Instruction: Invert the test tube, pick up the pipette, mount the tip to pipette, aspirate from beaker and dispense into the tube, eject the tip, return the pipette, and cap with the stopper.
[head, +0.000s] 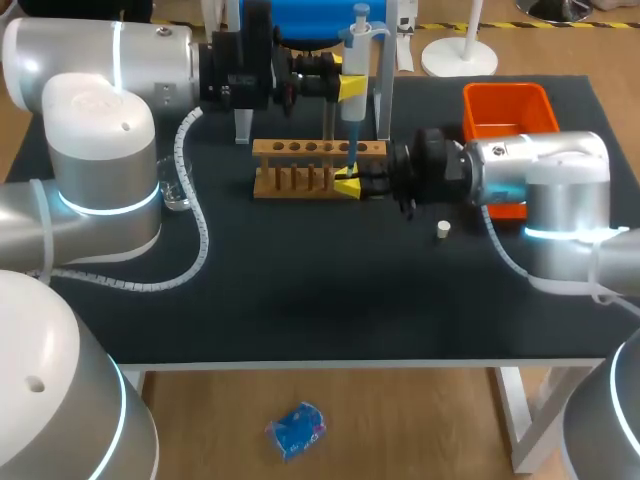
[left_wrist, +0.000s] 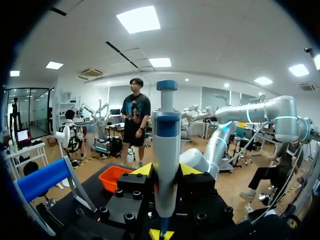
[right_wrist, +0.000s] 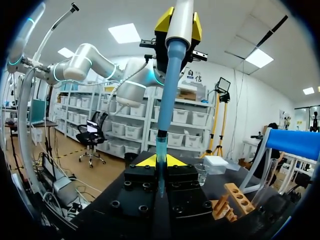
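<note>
My left gripper (head: 349, 87) is shut on the blue and white pipette (head: 357, 55), which it holds upright above the wooden rack (head: 300, 150). The pipette's blue end (right_wrist: 170, 85) points down into the top of a clear blue pipette tip. My right gripper (head: 348, 186) is shut on that tip, upright in front of the rack's right end. In the left wrist view the pipette (left_wrist: 166, 145) stands between the yellow fingers (left_wrist: 188, 170). The white stopper (head: 442, 230) lies on the mat near my right arm. The glass beaker (head: 176, 192) sits at the left, partly hidden by my left arm.
An orange bin (head: 508, 112) stands at the back right, partly covered by my right arm. The pipette stand's posts (head: 384, 70) rise behind the rack. A white cable hose (head: 200, 235) loops over the mat at the left.
</note>
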